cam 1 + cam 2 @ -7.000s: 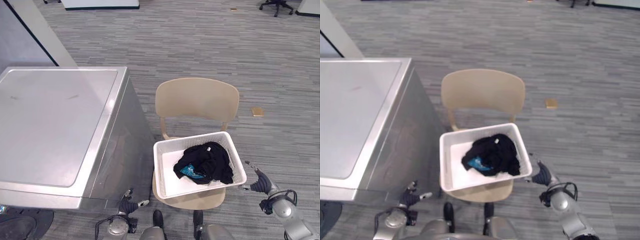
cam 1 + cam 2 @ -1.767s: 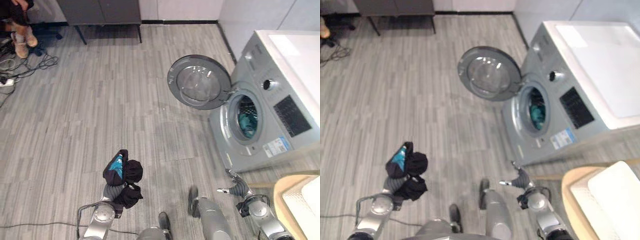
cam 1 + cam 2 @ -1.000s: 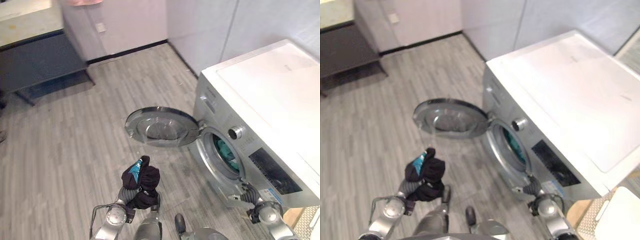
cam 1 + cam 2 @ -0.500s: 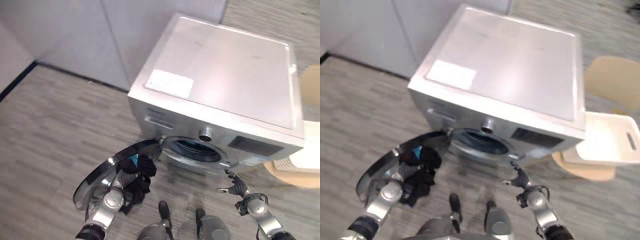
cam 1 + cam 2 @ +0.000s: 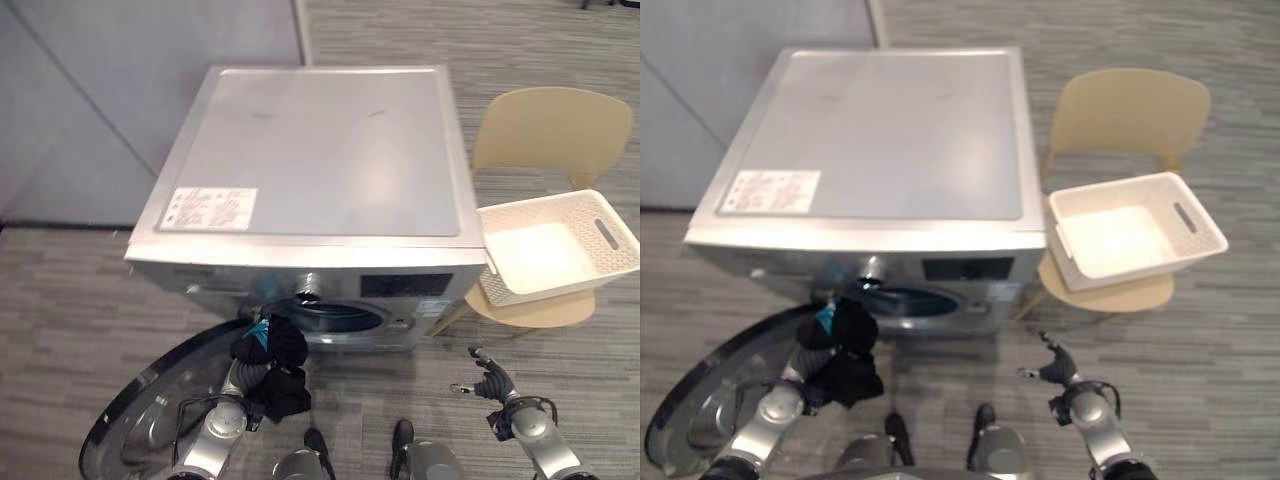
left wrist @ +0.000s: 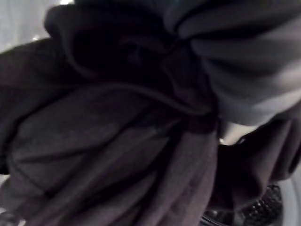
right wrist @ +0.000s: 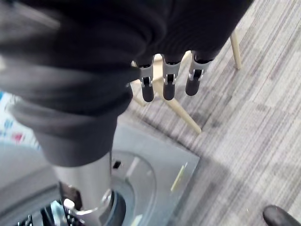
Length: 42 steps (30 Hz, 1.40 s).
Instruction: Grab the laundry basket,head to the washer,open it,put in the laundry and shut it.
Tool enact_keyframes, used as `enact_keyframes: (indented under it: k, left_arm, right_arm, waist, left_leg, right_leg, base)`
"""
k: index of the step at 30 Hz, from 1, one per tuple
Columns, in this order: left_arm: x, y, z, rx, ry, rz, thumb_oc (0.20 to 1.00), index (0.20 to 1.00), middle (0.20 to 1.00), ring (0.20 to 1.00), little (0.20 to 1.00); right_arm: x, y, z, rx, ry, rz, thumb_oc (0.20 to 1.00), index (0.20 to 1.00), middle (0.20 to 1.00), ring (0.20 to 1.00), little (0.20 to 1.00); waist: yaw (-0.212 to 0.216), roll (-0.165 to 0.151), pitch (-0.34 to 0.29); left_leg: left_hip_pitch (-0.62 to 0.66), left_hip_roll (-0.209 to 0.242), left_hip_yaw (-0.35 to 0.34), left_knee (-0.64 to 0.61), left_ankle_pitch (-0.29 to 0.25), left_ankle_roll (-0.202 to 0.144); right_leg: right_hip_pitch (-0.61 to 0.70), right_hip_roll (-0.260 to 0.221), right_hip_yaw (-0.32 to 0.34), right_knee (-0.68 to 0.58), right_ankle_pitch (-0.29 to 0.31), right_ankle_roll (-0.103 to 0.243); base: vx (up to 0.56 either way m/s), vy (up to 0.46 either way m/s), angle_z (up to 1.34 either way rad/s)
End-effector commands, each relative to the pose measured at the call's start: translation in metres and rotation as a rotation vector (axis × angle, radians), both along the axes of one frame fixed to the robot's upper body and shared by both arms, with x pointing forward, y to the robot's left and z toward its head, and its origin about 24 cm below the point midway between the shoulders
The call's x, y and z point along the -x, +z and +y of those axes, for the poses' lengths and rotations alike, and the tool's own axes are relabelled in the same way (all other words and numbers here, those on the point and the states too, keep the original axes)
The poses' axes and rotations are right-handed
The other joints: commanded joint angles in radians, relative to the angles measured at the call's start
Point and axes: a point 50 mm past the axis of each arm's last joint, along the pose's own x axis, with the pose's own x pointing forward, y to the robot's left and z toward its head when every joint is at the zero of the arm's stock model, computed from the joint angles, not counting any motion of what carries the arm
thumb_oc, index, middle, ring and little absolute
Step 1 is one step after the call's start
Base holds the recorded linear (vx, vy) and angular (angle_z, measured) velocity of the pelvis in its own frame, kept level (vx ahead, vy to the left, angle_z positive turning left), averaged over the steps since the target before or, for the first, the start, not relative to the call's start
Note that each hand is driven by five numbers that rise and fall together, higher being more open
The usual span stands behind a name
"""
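One dark laundry bundle (image 5: 270,362) is gripped in my left hand (image 5: 238,380), just before the washer's (image 5: 310,190) open drum mouth (image 5: 335,318). My right hand (image 5: 487,380) hangs with fingers relaxed. Trailing cloth might snag the door (image 5: 150,425) or drop short.

Grey striped carpet floor (image 5: 560,30) carries everything. Silver front-load washer (image 5: 315,150) stands on it against the grey wall; its round door (image 5: 150,410) is swung open, hanging low over the floor. Beige chair (image 5: 545,130) stands on the floor just beside the washer's right side. White laundry basket (image 5: 560,250) sits on the chair seat, nothing visible in it.
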Motion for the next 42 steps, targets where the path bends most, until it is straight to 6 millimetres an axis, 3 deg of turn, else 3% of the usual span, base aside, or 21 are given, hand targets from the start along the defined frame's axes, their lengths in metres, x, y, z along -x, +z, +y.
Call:
enact_keyframes:
  k: [1, 4, 5, 9, 12, 16, 17, 20, 21, 23, 24, 26, 30, 31, 32, 34, 35, 36, 38, 41, 42]
  left_arm:
    - [-0.026, 0.022, -0.005, 0.048, 0.028, -0.155, 0.200, 0.200, 0.200, 0.200, 0.200]
    - [-0.029, 0.024, -0.008, 0.044, 0.011, -0.161, 0.200, 0.200, 0.200, 0.200, 0.200]
    - [-0.031, 0.026, -0.009, 0.042, 0.006, -0.173, 0.200, 0.200, 0.200, 0.200, 0.200]
    - [-0.040, 0.035, -0.011, 0.049, 0.011, -0.221, 0.200, 0.200, 0.200, 0.200, 0.200]
    - [-0.051, 0.050, -0.014, 0.062, 0.014, -0.294, 0.200, 0.200, 0.200, 0.200, 0.200]
    - [-0.071, 0.085, -0.018, 0.041, -0.009, -0.453, 0.200, 0.200, 0.200, 0.200, 0.200]
    - [-0.083, 0.105, -0.025, 0.011, -0.014, -0.552, 0.200, 0.200, 0.200, 0.200, 0.200]
    - [-0.090, 0.119, -0.028, -0.012, -0.016, -0.615, 0.200, 0.200, 0.200, 0.200, 0.200]
    - [-0.110, 0.162, -0.034, -0.117, -0.021, -0.799, 0.200, 0.200, 0.200, 0.200, 0.200]
    - [-0.116, 0.173, -0.034, -0.139, -0.015, -0.838, 0.200, 0.200, 0.200, 0.200, 0.200]
    - [-0.131, 0.206, -0.030, -0.239, 0.003, -0.949, 0.200, 0.200, 0.200, 0.200, 0.200]
    - [-0.137, 0.217, -0.027, -0.267, 0.018, -0.981, 0.200, 0.200, 0.200, 0.200, 0.200]
    - [-0.158, 0.306, 0.011, -0.637, 0.156, -1.180, 0.200, 0.200, 0.200, 0.200, 0.200]
    - [-0.159, 0.308, 0.010, -0.640, 0.155, -1.184, 0.200, 0.200, 0.200, 0.200, 0.200]
    - [-0.160, 0.323, 0.014, -0.691, 0.182, -1.216, 0.200, 0.200, 0.200, 0.200, 0.200]
    - [-0.162, 0.369, 0.022, -0.832, 0.254, -1.308, 0.200, 0.200, 0.200, 0.200, 0.200]
    - [-0.158, 0.401, 0.027, -0.948, 0.294, -1.360, 0.200, 0.200, 0.200, 0.200, 0.200]
    - [-0.159, 0.404, 0.025, -0.950, 0.290, -1.366, 0.200, 0.200, 0.200, 0.200, 0.200]
    - [-0.154, 0.433, 0.027, -1.034, 0.342, -1.413, 0.200, 0.200, 0.200, 0.200, 0.200]
    - [-0.147, 0.460, 0.038, -1.093, 0.466, -1.432, 0.200, 0.200, 0.200, 0.200, 0.200]
    - [-0.147, 0.461, 0.037, -1.093, 0.466, -1.434, 0.520, 0.520, 0.520, 0.520, 0.520]
  right_arm:
    - [-0.003, 0.006, -0.006, -0.028, -0.045, -0.051, 1.000, 1.000, 1.000, 1.000, 1.000]
    - [-0.005, 0.006, -0.004, -0.028, -0.039, -0.053, 1.000, 1.000, 1.000, 1.000, 1.000]
    - [-0.012, 0.010, -0.001, -0.029, -0.033, -0.074, 1.000, 1.000, 1.000, 1.000, 1.000]
    - [-0.023, 0.016, 0.004, -0.027, -0.021, -0.106, 1.000, 1.000, 1.000, 1.000, 1.000]
    - [-0.034, 0.026, 0.008, -0.043, -0.023, -0.163, 1.000, 1.000, 1.000, 1.000, 1.000]
    - [-0.050, 0.052, 0.013, -0.045, -0.014, -0.299, 1.000, 1.000, 1.000, 1.000, 1.000]
    - [-0.061, 0.072, 0.017, -0.047, -0.008, -0.402, 1.000, 1.000, 1.000, 1.000, 1.000]
    - [-0.068, 0.085, 0.021, -0.045, 0.007, -0.462, 1.000, 1.000, 1.000, 1.000, 1.000]
    - [-0.082, 0.120, 0.034, -0.061, 0.051, -0.629, 1.000, 1.000, 1.000, 1.000, 1.000]
    - [-0.085, 0.128, 0.037, -0.071, 0.063, -0.667, 1.000, 1.000, 1.000, 1.000, 1.000]
    - [-0.088, 0.142, 0.043, -0.068, 0.100, -0.732, 1.000, 1.000, 1.000, 1.000, 1.000]
    - [-0.088, 0.147, 0.044, -0.073, 0.110, -0.757, 1.000, 1.000, 1.000, 1.000, 1.000]
    - [-0.081, 0.158, 0.047, -0.111, 0.162, -0.824, 1.000, 1.000, 1.000, 1.000, 1.000]
    - [-0.081, 0.158, 0.048, -0.114, 0.160, -0.827, 1.000, 1.000, 1.000, 1.000, 1.000]
    - [-0.080, 0.158, 0.049, -0.127, 0.169, -0.833, 1.000, 1.000, 1.000, 1.000, 1.000]
    - [-0.079, 0.158, 0.051, -0.150, 0.188, -0.833, 1.000, 1.000, 1.000, 1.000, 1.000]
    - [-0.078, 0.158, 0.052, -0.158, 0.219, -0.828, 1.000, 1.000, 1.000, 1.000, 1.000]
    - [-0.078, 0.159, 0.052, -0.163, 0.215, -0.832, 1.000, 1.000, 1.000, 1.000, 1.000]
    - [-0.077, 0.161, 0.051, -0.159, 0.248, -0.834, 1.000, 1.000, 1.000, 1.000, 1.000]
    - [-0.076, 0.164, 0.054, -0.176, 0.285, -0.835, 1.000, 1.000, 1.000, 1.000, 1.000]
    - [-0.076, 0.164, 0.054, -0.177, 0.284, -0.836, 1.000, 1.000, 1.000, 1.000, 1.000]
  waist:
    - [-0.002, 0.001, 0.030]
    - [-0.004, 0.001, 0.045]
    - [-0.005, 0.005, 0.069]
    - [-0.002, 0.005, 0.115]
    - [0.000, 0.001, 0.154]
    - [-0.008, -0.002, 0.199]
    - [-0.018, -0.001, 0.212]
    - [-0.020, 0.004, 0.216]
    - [-0.036, 0.019, 0.227]
    - [-0.040, 0.025, 0.222]
    - [-0.052, 0.038, 0.219]
    - [-0.056, 0.043, 0.209]
    - [-0.093, 0.052, 0.183]
    - [-0.090, 0.050, 0.183]
    - [-0.099, 0.051, 0.180]
    - [-0.112, 0.049, 0.173]
    - [-0.125, 0.052, 0.169]
    - [-0.121, 0.050, 0.170]
    - [-0.128, 0.049, 0.168]
    - [-0.132, 0.045, 0.166]
    - [-0.131, 0.045, 0.165]
  left_leg:
    - [-0.021, -0.003, -0.022, -0.026, -0.031, -0.018]
    - [-0.047, -0.020, -0.024, 0.002, -0.039, -0.006]
    - [-0.056, -0.031, 0.000, 0.015, -0.058, 0.015]
    - [-0.110, -0.034, 0.036, 0.068, -0.079, 0.039]
    - [-0.184, -0.030, 0.029, 0.159, -0.129, 0.045]
    - [-0.365, -0.006, 0.013, 0.318, -0.149, 0.045]
    - [-0.488, 0.018, 0.000, 0.424, -0.163, 0.039]
    - [-0.557, 0.032, -0.007, 0.479, -0.171, 0.038]
    - [-0.730, 0.063, -0.025, 0.616, -0.192, 0.042]
    - [-0.795, 0.074, -0.035, 0.667, -0.201, 0.044]
    - [-0.888, 0.094, -0.057, 0.728, -0.209, 0.051]
    - [-0.933, 0.103, -0.067, 0.761, -0.217, 0.053]
    - [-1.076, 0.136, -0.112, 0.859, -0.238, 0.062]
    - [-1.082, 0.136, -0.114, 0.863, -0.239, 0.062]
    - [-1.095, 0.140, -0.120, 0.872, -0.242, 0.064]
    - [-1.144, 0.147, -0.140, 0.910, -0.253, 0.066]
    - [-1.171, 0.151, -0.148, 0.929, -0.256, 0.067]
    - [-1.177, 0.151, -0.150, 0.933, -0.257, 0.067]
    - [-1.201, 0.155, -0.155, 0.949, -0.264, 0.067]
    - [-1.238, 0.156, -0.160, 0.973, -0.273, 0.068]
    - [-1.241, 0.156, -0.161, 0.975, -0.273, 0.068]
  right_leg:
    - [0.017, -0.006, -0.002, 0.002, -0.051, 0.066]
    - [-0.015, -0.015, 0.019, 0.060, -0.059, 0.067]
    - [-0.079, -0.028, 0.054, 0.133, -0.059, 0.077]
    - [-0.185, -0.045, 0.096, 0.228, -0.054, 0.079]
    - [-0.262, -0.062, 0.108, 0.317, -0.103, 0.069]
    - [-0.434, -0.065, 0.108, 0.468, -0.152, 0.042]
    - [-0.555, -0.063, 0.109, 0.566, -0.182, 0.022]
    - [-0.625, -0.062, 0.113, 0.613, -0.195, 0.015]
    - [-0.810, -0.047, 0.130, 0.741, -0.233, -0.004]
    - [-0.873, -0.035, 0.145, 0.782, -0.243, -0.012]
    - [-0.967, -0.028, 0.152, 0.849, -0.261, -0.023]
    - [-1.010, -0.024, 0.157, 0.874, -0.268, -0.025]
    - [-1.147, -0.002, 0.155, 0.964, -0.282, -0.030]
    - [-1.152, -0.002, 0.154, 0.966, -0.283, -0.030]
    - [-1.163, 0.004, 0.156, 0.973, -0.284, -0.029]
    - [-1.202, 0.010, 0.153, 1.002, -0.287, -0.025]
    - [-1.224, 0.011, 0.150, 1.014, -0.285, -0.022]
    - [-1.229, 0.010, 0.149, 1.017, -0.286, -0.022]
    - [-1.248, 0.009, 0.147, 1.026, -0.286, -0.018]
    - [-1.275, 0.013, 0.148, 1.036, -0.278, -0.010]
    - [-1.278, 0.013, 0.148, 1.037, -0.278, -0.010]
  base:
    - [0.08, 0.102, -0.36]
    - [0.03, 0.165, -0.29]
    - [-0.03, 0.152, -0.67]
    - [-0.11, 0.124, -0.49]
    - [-0.07, -0.037, -0.11]
    - [-0.20, -0.170, 0.20]
    - [-0.22, -0.179, 0.25]
    - [-0.20, -0.137, 0.19]
    - [-0.19, -0.127, -0.13]
    - [-0.17, -0.102, -0.32]
    - [-0.11, -0.065, -0.34]
    - [-0.05, -0.056, -0.21]
    - [-0.04, -0.072, -0.15]
    - [-0.01, -0.028, -0.17]
    - [0.00, -0.018, -0.17]
    - [0.00, -0.026, -0.10]
    - [0.00, 0.000, 0.00]
    - [0.00, 0.000, 0.00]
    - [0.00, 0.001, -0.02]
    - [0.00, 0.003, -0.01]
    - [0.02, 0.034, 0.03]
